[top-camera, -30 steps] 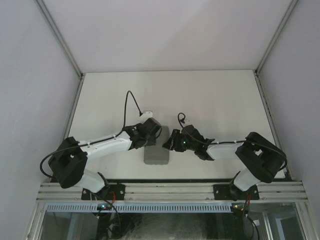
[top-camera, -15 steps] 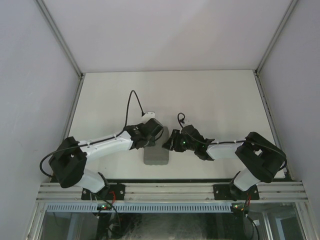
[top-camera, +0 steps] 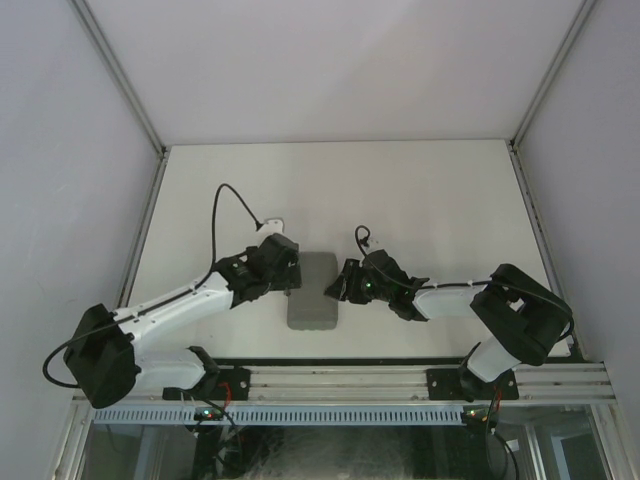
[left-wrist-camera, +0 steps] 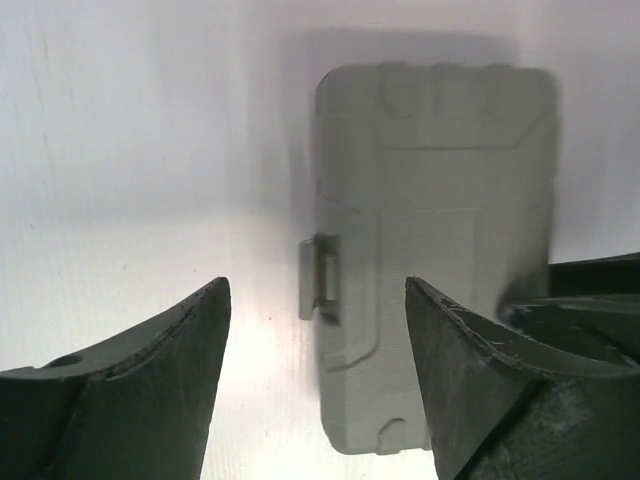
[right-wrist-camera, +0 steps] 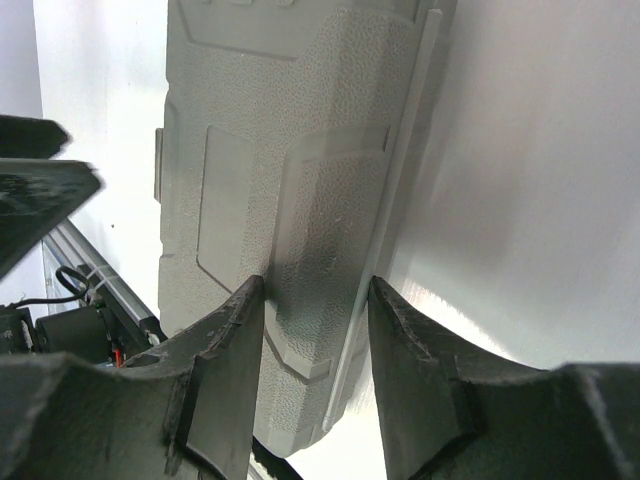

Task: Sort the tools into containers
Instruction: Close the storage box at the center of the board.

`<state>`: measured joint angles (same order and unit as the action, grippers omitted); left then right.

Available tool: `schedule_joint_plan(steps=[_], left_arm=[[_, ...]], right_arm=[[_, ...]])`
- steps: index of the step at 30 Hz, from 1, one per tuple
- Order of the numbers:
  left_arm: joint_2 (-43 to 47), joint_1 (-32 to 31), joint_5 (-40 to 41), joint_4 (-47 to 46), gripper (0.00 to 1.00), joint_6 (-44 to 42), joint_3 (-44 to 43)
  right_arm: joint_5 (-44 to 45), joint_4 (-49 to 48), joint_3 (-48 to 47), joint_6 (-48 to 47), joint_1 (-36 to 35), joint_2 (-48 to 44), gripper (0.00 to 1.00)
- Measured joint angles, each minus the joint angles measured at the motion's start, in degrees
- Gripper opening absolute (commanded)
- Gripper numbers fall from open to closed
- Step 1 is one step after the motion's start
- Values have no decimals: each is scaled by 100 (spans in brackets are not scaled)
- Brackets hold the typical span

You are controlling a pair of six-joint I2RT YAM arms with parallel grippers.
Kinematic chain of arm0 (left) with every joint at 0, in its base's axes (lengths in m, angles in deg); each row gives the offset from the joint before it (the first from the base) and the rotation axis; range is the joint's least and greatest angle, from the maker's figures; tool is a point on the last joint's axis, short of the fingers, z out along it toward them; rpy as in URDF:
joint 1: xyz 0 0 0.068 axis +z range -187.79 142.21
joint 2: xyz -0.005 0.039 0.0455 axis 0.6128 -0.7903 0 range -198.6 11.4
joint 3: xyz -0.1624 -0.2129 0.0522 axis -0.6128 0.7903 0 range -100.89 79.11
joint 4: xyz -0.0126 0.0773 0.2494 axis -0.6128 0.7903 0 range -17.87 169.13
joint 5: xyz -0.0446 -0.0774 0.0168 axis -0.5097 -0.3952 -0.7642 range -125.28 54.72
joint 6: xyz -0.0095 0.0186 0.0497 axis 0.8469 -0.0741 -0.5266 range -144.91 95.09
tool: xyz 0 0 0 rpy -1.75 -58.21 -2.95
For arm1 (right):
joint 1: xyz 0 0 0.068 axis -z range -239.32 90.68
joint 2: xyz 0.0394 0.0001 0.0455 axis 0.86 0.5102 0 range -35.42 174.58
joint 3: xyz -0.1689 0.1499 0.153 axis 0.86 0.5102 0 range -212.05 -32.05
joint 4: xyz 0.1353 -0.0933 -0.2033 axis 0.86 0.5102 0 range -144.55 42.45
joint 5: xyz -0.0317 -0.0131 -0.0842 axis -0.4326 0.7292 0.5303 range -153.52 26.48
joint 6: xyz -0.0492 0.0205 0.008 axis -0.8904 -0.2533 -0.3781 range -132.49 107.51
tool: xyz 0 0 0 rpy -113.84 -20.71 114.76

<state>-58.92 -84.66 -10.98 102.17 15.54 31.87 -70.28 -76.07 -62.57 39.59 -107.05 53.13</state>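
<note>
The containers (top-camera: 314, 292) lie closed on each other as one plain grey slab on the white table, between my two arms. No tools show in any view. My left gripper (top-camera: 293, 277) hangs just left of the slab, open, with nothing between its fingers. In the left wrist view the slab (left-wrist-camera: 440, 230) lies ahead and to the right, its small latch (left-wrist-camera: 320, 278) facing the left gripper (left-wrist-camera: 316, 292). My right gripper (top-camera: 345, 284) is shut on the slab's right edge. In the right wrist view its fingers (right-wrist-camera: 235, 330) pinch the textured slab (right-wrist-camera: 300, 170) across its seam, the right gripper (right-wrist-camera: 315, 292) astride that edge.
White walls enclose the table (top-camera: 420, 190) on three sides. An aluminium rail (top-camera: 340, 382) with both arm bases runs along the near edge, just in front of the slab. A black cable (top-camera: 228, 195) loops up from the left wrist.
My left arm has drawn back to the left, off the top of the slab, and its jaws have opened. The right gripper and the slab have stayed put.
</note>
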Motion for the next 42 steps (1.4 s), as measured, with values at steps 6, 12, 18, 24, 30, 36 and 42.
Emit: schedule_joint_plan(steps=[6, 12, 18, 24, 30, 36, 42], left_arm=[[-85, 372, -647, -343, 79, 105, 680], [-313, 446, -1128, -898, 76, 166, 800], [-531, 503, -1478, -1327, 67, 262, 824], [-610, 533, -1596, -1449, 55, 391, 822], [-621, 566, -1552, -1211, 39, 461, 691], [-693, 507, -1434, -933, 23, 468, 525], [-866, 319, -1187, -669, 10, 509, 289]], right_arm=[[0, 0, 2, 0, 0, 0, 42], [-2, -2, 0, 0, 0, 0, 42], [0, 0, 0, 0, 0, 0, 41], [0, 2, 2, 0, 0, 0, 41], [0, 4, 0, 0, 0, 0, 41], [-39, -22, 0, 0, 0, 20, 42], [-50, -35, 0, 0, 0, 28, 41]])
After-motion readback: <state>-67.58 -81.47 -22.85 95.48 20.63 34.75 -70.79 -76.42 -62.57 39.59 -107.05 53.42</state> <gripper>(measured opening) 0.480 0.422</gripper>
